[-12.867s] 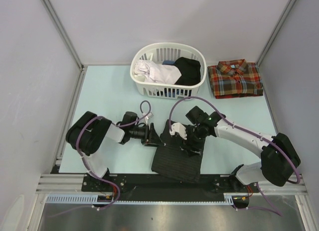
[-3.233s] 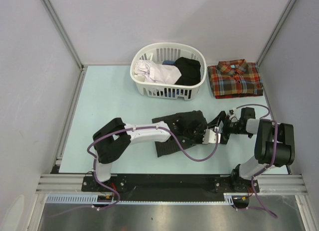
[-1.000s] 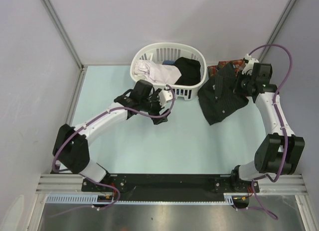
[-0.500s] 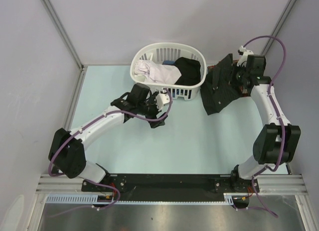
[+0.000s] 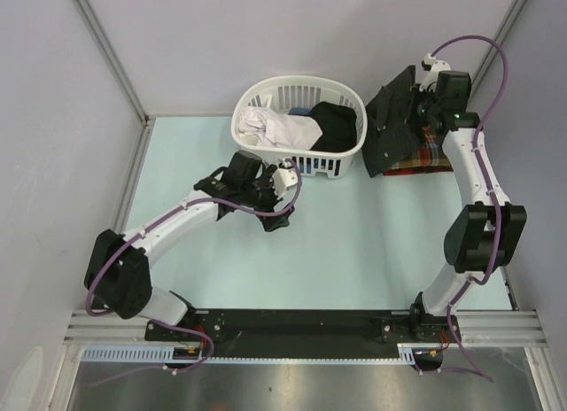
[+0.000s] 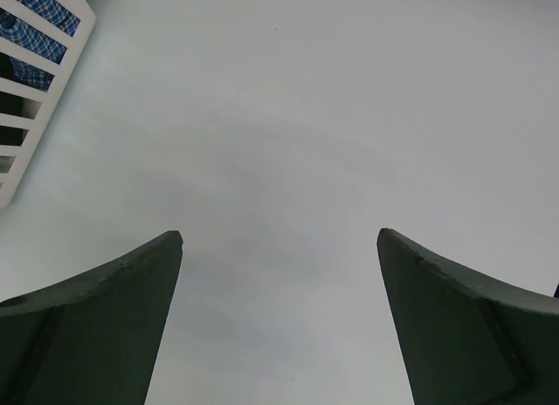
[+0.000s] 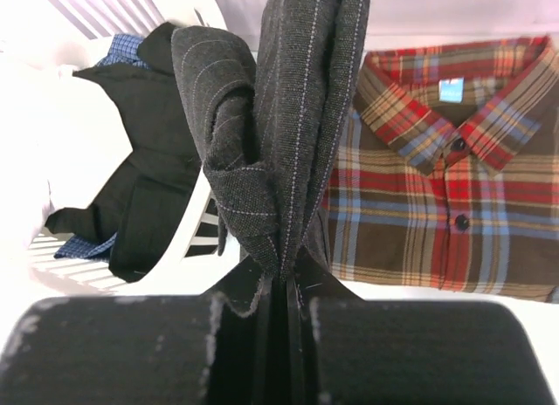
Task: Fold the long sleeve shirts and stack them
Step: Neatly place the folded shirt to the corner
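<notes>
At the far right corner of the table: right gripper is clenched on the dark pinstriped shirt, which it holds up off the surface. Right wrist view shows the jaws pinched tight on a bunched fold of that shirt, with the cloth rising away in loose folds.

Plaid shirt lies folded flat on the table beneath and behind it, collar and buttons showing in the wrist view. From above, the hanging pinstriped cloth hides the plaid's left part and most of its far edge.

White laundry basket stands just left of the plaid shirt, holding a black garment, white cloth and a bit of blue checked fabric. The hanging shirt sits close beside the basket's right rim.

Left gripper hovers over bare table just in front of the basket, fingers spread wide, nothing between them. The basket's slatted corner is at the upper left of its view.
</notes>
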Controlling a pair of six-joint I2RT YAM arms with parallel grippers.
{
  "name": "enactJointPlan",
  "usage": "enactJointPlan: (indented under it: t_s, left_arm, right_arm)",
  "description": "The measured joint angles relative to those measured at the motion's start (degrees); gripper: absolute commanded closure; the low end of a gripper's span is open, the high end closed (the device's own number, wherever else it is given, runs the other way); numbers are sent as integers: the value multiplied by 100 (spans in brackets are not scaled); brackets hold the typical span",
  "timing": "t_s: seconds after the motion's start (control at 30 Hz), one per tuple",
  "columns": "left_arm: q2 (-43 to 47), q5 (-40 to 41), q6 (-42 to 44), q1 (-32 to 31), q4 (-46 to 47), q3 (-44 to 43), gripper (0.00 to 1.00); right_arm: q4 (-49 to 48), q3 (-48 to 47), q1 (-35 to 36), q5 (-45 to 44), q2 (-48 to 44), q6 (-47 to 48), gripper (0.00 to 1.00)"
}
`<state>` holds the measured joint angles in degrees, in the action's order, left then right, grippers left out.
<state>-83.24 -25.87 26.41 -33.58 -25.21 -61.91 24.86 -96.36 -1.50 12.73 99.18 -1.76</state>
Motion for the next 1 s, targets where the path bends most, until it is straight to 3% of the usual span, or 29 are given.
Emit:
enactJointPlan:
  t_s: [0.5, 1.0]
  left_arm:
    - [162, 15, 2, 24, 44, 310, 1]
    - [162, 20, 9, 42, 44, 323, 1]
  right_arm:
    - [837, -1421, -428, 337, 492, 398, 100]
    - [1843, -3045, -1480, 1764, 2424, 868, 100]
